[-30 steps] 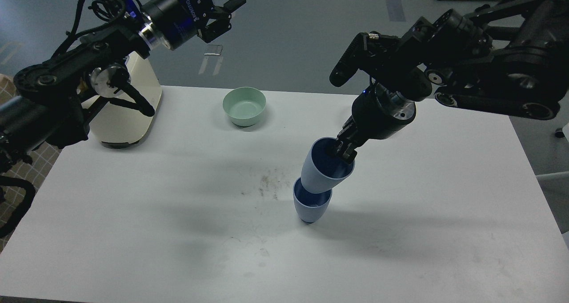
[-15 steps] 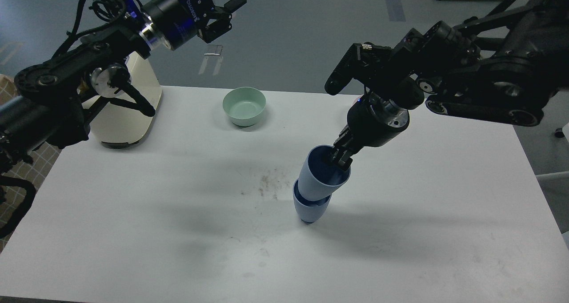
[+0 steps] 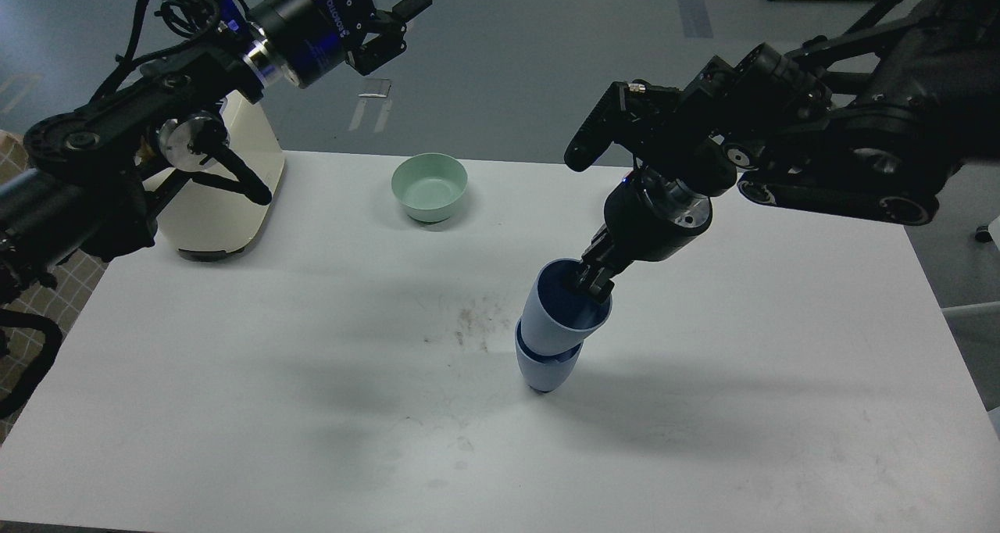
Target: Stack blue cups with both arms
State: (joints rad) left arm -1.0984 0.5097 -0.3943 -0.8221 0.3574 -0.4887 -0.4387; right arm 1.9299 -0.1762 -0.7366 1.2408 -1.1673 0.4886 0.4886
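Because the task is to nest one tumbler in the other, the right gripper [image 3: 591, 280] holds the upper blue cup [image 3: 558, 313] by its rim, one finger inside the mouth and one outside, closed on the wall. That pinch at the far side of the rim leaves the cup's base free to enter the lower blue cup [image 3: 547, 369], which stands on the white table [image 3: 234, 408] in front of the mint-green bowl [image 3: 429, 186] and to its right. The upper cup sits partly inside the lower one but tilts, its mouth leaning toward the gripper; only a thin band of the lower cup's rim shows around it. I judge the stacking nearly done, with the tilt to be taken out before release, or the pair may tip.

Well behind the bowl and to its left, the left gripper [image 3: 388, 26] hangs high above the table edge, its fingers parted and holding nothing; it seems parked clear so as not to crowd the cups. Left of the bowl stands a cream-coloured appliance [image 3: 226, 205], well apart from the cups.
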